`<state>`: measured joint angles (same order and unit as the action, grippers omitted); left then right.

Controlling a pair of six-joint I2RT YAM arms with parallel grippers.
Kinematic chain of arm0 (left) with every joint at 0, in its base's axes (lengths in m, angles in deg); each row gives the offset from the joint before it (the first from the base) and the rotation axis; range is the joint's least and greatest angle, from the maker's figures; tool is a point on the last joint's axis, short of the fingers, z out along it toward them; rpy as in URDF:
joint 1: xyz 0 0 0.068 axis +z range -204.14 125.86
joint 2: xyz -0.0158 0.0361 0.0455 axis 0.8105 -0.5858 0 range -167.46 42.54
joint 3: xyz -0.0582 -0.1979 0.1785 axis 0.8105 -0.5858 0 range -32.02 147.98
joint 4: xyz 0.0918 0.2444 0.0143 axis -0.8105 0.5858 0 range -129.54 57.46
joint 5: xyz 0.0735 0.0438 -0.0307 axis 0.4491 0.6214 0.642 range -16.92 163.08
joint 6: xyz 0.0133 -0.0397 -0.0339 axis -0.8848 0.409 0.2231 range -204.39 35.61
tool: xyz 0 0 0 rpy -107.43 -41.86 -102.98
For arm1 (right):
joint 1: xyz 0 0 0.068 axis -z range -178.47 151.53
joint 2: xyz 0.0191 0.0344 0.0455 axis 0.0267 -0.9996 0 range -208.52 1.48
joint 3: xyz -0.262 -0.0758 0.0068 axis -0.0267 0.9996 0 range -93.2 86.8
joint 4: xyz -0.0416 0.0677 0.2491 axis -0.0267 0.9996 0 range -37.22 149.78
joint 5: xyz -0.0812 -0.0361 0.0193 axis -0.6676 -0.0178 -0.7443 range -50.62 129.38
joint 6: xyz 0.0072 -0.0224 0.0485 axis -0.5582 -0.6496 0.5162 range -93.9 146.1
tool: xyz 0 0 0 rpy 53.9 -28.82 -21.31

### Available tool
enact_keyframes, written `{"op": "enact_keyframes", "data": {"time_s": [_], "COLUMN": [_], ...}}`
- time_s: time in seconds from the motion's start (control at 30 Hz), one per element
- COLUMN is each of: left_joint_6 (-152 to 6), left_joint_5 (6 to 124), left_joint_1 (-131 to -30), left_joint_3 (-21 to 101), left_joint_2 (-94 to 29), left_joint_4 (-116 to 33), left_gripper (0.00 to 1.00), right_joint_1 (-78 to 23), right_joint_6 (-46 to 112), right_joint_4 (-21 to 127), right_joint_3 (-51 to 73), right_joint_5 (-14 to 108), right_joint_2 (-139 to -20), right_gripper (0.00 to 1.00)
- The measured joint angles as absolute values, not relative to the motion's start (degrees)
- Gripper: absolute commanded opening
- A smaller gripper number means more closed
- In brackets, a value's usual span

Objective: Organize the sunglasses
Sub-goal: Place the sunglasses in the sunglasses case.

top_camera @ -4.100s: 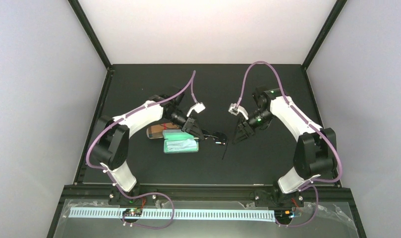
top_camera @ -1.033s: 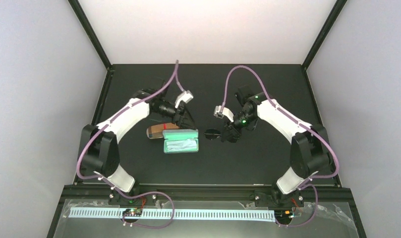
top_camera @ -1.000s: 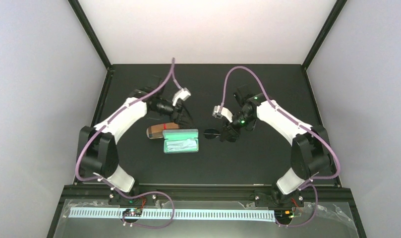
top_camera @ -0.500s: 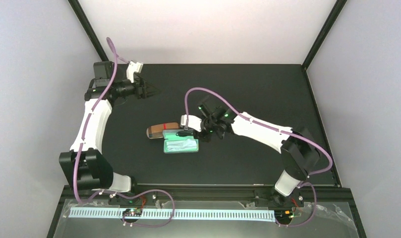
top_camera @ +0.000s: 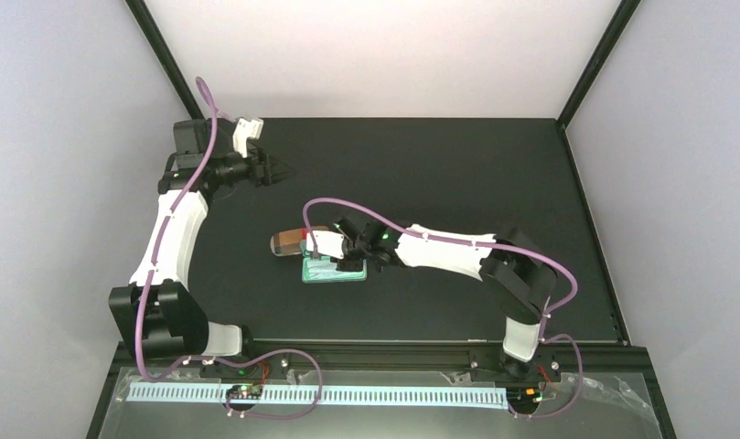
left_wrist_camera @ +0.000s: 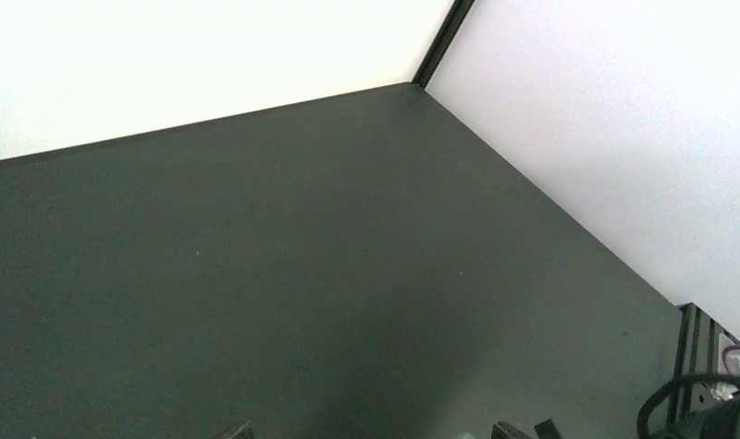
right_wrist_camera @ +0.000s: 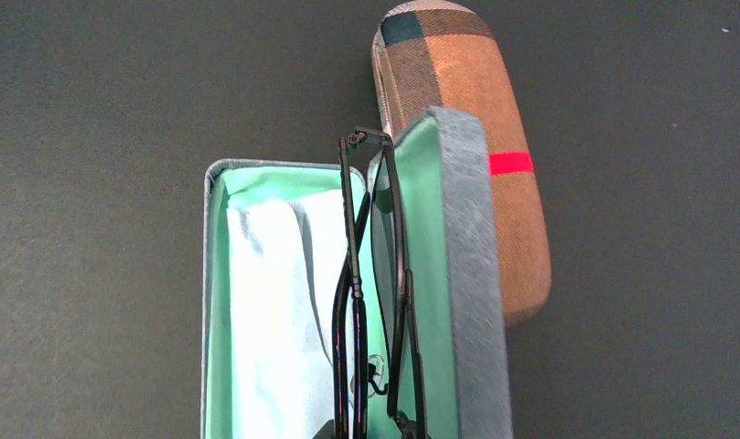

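Observation:
My right gripper (right_wrist_camera: 370, 432) is shut on the folded black sunglasses (right_wrist_camera: 375, 293), with only its finger tips showing at the bottom edge of the right wrist view. The sunglasses hang lengthwise over the open blue-grey case (right_wrist_camera: 466, 274), between its green-lined lid and the light blue cloth (right_wrist_camera: 274, 311) in its tray. From above, the right gripper (top_camera: 343, 254) sits over that case (top_camera: 334, 274). My left gripper (top_camera: 276, 171) is far off at the back left, raised and open with nothing in it; its fingertips (left_wrist_camera: 241, 430) barely show.
A tan plaid case (right_wrist_camera: 480, 137) with a red band lies shut along the open case's lid side, touching it; seen from above, this tan case (top_camera: 288, 241) lies just behind the open one. The black table (top_camera: 457, 174) ends at white walls behind and at the sides.
The right gripper has carried the black sunglasses leftward, from beside the open case to over it. The left arm has swung from the cases to the back left corner.

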<state>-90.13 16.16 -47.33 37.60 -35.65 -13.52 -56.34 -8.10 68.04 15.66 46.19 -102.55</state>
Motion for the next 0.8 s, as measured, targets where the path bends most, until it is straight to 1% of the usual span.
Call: {"op": "enact_keyframes", "data": {"time_s": [0.3,0.7,0.8], "left_joint_6": [-89.91,-88.56,-88.38], "left_joint_5": [16.4,16.35,16.35], "left_joint_1": [-47.12,-47.03,-47.03], "left_joint_3": [37.06,35.83,35.7], "left_joint_2": [-35.43,-35.19,-35.08], "left_joint_4": [-13.8,-15.84,-16.1], "left_gripper": [0.68,0.69,0.69], "right_joint_1": [-58.68,-58.98,-59.14], "right_joint_6": [-9.87,-11.75,-12.16], "right_joint_4": [62.52,58.34,57.84], "right_joint_3": [16.87,20.08,21.06], "right_joint_5": [41.79,39.94,39.94], "right_joint_2": [-105.63,-107.03,-107.21], "right_gripper": [0.17,0.21,0.24]}}
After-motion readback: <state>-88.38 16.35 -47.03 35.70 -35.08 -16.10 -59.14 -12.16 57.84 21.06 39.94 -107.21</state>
